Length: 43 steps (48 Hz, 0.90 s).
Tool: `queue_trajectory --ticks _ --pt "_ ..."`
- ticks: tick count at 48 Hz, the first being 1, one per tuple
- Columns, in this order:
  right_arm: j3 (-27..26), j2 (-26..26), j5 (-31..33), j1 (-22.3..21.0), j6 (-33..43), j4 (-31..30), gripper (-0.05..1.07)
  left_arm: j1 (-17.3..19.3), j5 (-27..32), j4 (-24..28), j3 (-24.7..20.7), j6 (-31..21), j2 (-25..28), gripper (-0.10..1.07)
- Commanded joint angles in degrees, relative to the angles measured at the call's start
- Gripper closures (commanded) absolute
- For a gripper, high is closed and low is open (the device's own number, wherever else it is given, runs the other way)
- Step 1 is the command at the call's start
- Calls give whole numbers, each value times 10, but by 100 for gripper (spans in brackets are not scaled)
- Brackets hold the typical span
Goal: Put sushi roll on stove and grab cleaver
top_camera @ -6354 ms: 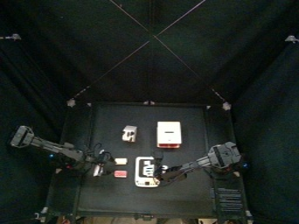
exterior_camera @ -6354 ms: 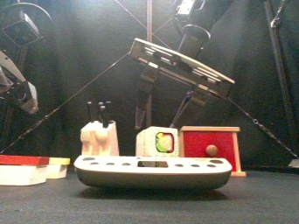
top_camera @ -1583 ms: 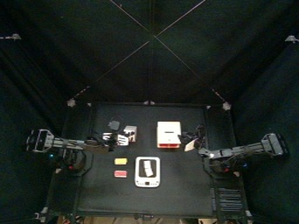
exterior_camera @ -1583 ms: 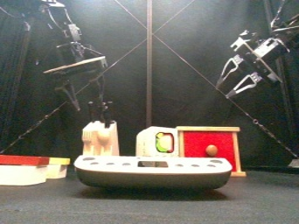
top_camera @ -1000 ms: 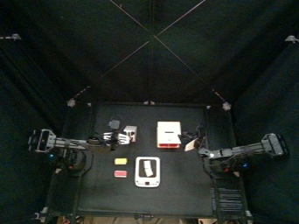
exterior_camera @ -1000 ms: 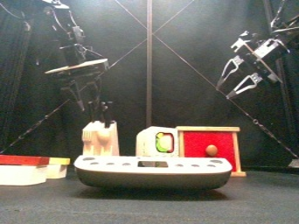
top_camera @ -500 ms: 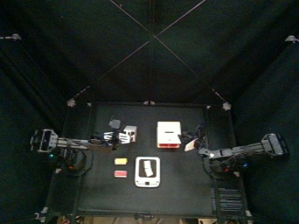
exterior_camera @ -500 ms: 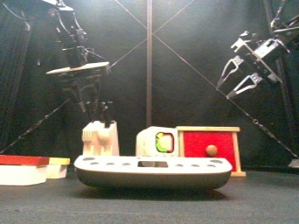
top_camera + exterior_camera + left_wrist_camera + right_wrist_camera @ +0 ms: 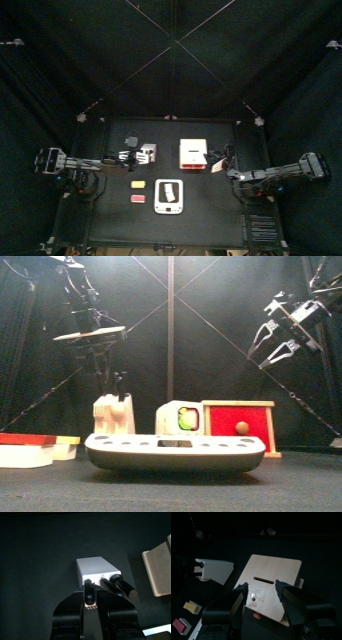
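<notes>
White and flat, the stove lies near the table's front edge, and in the front view the sushi roll appears to stand on it, though that view cannot rule out that it sits just behind. The knife block, a pale block with dark handles at one end, stands upright toward the left, well apart from the stove. The left gripper slants down just above those handles. In the left wrist view it reaches around one dark handle, but whether it has clenched on it I cannot tell. The right gripper is held high on the right, released and empty, over the box with the red edge. A small yellow block and a small red block lie just left of the stove.
</notes>
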Motion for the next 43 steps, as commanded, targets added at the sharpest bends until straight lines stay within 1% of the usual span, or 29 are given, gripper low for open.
queue_trajectory --ticks 1,19,43 --pt "-4 -3 1 -2 0 -4 19 2 2 4 -20 2 -8 47" --pt "-4 -4 0 -14 0 -4 19 7 13 4 -25 33 -18 47" --pt "-3 -4 -4 -11 0 -1 19 6 13 2 -17 33 -18 47"
